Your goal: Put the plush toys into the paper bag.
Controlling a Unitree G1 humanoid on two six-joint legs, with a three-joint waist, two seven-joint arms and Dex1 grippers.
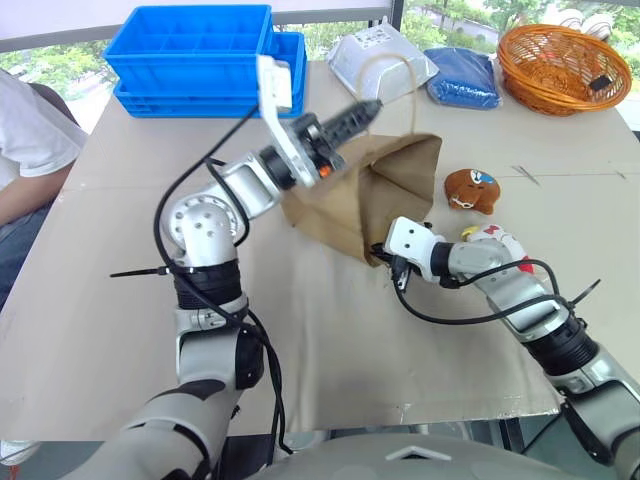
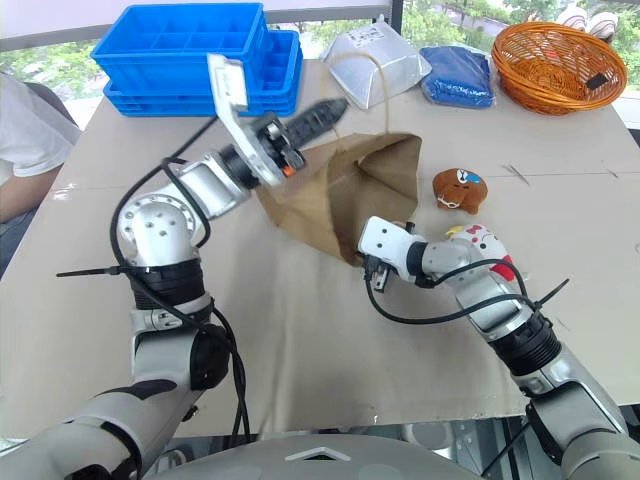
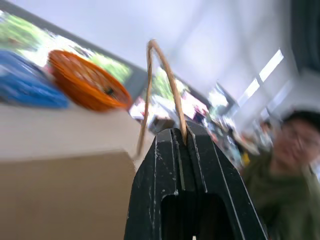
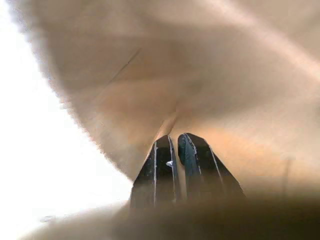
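Brown kraft paper bag (image 1: 375,195) lies on the tabletop (image 1: 120,290); my left hand (image 1: 366,110) pinches its tan cord handle (image 3: 160,85), my right hand (image 4: 172,145) grips its rim. Round brown plush toy (image 1: 472,189) sits beside it; white one (image 1: 495,238) lies behind my right arm.

A plain brown kraft colour was shown by the paper bag (image 1: 375,195), with a tan twisted-cord handle (image 3: 160,85). The round plush toy (image 1: 474,190) was coloured brown, with a blue patch and a white muzzle. White with red markings was seen on the second plush toy (image 1: 497,238). Bright blue was displayed by the stacked compartment crates (image 1: 200,55), darker blue by the folded cloth (image 1: 462,78), orange by the woven basket (image 1: 562,65), and silver-white by the foil pouch (image 1: 380,58). The table (image 1: 110,300) was covered in pale beige.
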